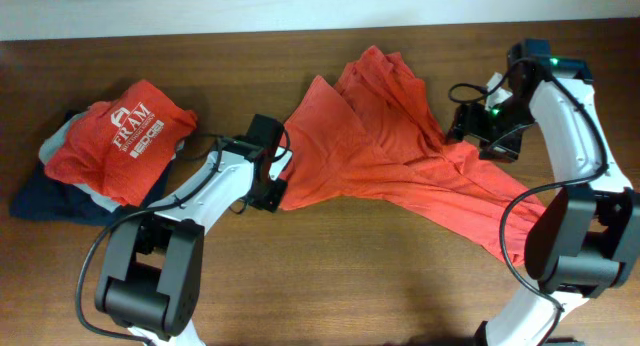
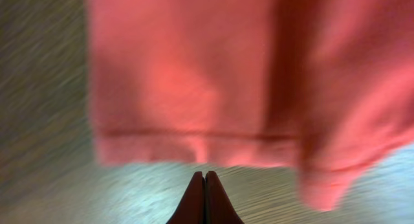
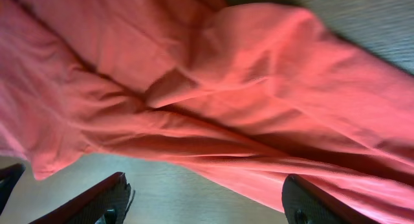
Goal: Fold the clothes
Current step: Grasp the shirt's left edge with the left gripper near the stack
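Observation:
The clothes, one large orange-red T-shirt (image 1: 380,136), lie rumpled and spread across the middle and right of the table, plain side up. My left gripper (image 1: 278,188) sits at the shirt's lower left edge. In the left wrist view its fingertips (image 2: 205,175) are pressed together over bare table, nothing between them, just short of the shirt's hem (image 2: 194,143). My right gripper (image 1: 463,126) is at the shirt's right side. In the right wrist view it (image 3: 206,180) stands wide open, the creased cloth (image 3: 246,88) lying ahead of it and reaching past its right finger (image 3: 304,201).
A pile of folded garments sits at the far left: a red shirt with a white FRAM logo (image 1: 125,136) on top of grey (image 1: 55,141) and navy (image 1: 40,201) pieces. Bare wooden table (image 1: 350,276) runs along the front.

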`<control>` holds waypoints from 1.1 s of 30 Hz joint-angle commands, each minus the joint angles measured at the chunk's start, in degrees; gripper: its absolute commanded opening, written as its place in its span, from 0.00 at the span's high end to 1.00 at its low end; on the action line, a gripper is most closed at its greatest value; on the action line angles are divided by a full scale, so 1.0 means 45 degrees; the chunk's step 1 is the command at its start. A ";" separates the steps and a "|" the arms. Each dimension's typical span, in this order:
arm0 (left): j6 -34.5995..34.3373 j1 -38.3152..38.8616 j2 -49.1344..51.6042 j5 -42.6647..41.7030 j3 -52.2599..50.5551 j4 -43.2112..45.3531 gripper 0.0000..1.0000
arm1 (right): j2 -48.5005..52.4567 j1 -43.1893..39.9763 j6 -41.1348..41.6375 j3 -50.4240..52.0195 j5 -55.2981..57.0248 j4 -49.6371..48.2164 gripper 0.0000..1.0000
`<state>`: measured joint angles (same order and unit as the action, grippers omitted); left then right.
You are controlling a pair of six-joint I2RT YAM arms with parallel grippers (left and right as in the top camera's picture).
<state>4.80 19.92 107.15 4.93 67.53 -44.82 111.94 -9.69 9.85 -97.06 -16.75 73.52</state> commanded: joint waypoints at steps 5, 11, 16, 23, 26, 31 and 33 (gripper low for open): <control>-0.1297 -0.1195 -0.1093 0.1292 0.0267 -0.0175 1.00 | -0.0170 -0.0879 -0.0136 0.0000 0.0306 0.0335 0.16; 0.0073 -0.1287 -0.1185 -0.1583 0.0189 0.0112 0.50 | -0.0170 -0.0884 -0.0136 0.0005 0.0306 0.0330 0.16; -0.0097 -0.1292 -0.0719 -0.1579 0.0000 0.1054 0.38 | -0.0170 -0.0860 -0.0136 0.0005 0.0306 0.0330 0.16; -0.0073 -0.1297 0.0515 -0.1481 0.0000 0.1817 0.38 | -0.0170 -0.0860 -0.0136 0.0005 0.0306 0.0335 0.16; 0.0063 -0.1297 0.0831 -0.1486 0.0000 0.1948 0.40 | -0.0170 -0.0865 -0.0136 0.0005 0.0306 0.0335 0.16; 0.0097 -0.1297 0.0976 -0.1481 0.0005 0.1870 0.99 | -0.0170 -0.0865 -0.0141 0.0005 0.0306 0.0340 0.16; 0.0092 -0.1302 0.0899 -0.1443 0.0087 0.1695 1.00 | -0.0170 -0.0865 -0.0136 0.0005 0.0311 0.0340 0.16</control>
<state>4.69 14.15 110.06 -1.54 67.68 -36.23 111.94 -13.78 9.80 -97.06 -15.90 74.81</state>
